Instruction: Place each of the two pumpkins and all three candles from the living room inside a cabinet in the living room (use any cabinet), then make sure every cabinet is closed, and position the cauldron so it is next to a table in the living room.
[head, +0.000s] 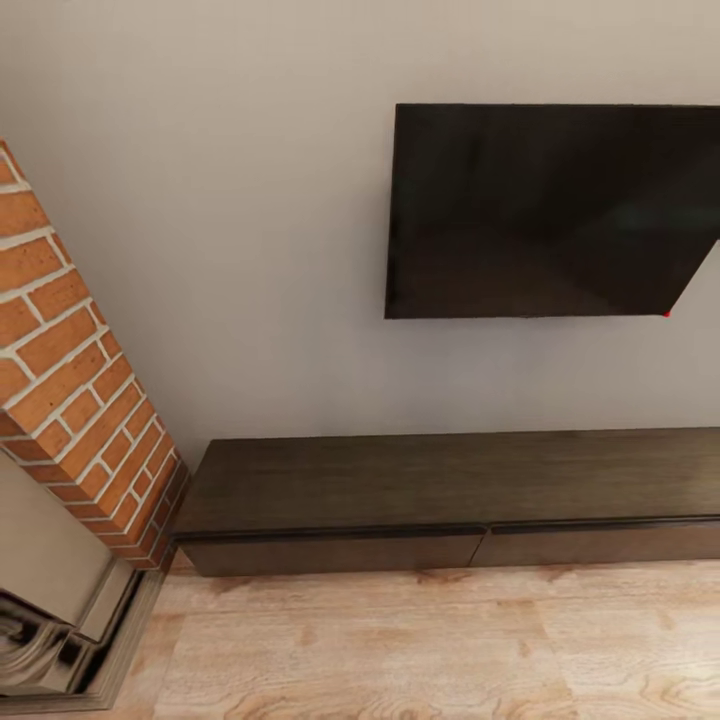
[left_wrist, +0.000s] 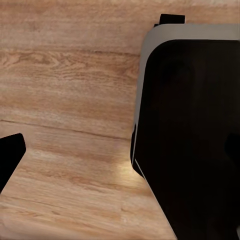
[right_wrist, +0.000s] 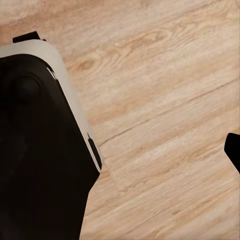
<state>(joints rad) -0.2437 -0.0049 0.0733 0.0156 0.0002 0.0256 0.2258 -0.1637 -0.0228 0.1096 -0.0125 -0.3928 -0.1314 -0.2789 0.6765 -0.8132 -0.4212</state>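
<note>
Fingers of each arm, a dark tip (left_wrist: 11, 155) in the left wrist view and another (right_wrist: 233, 150) in the right, are seen empty over the wood floor (right_wrist: 160, 100), their spacing not discernible, while ahead the closed cabinet (head: 450, 500) must be approached and opened.
</note>
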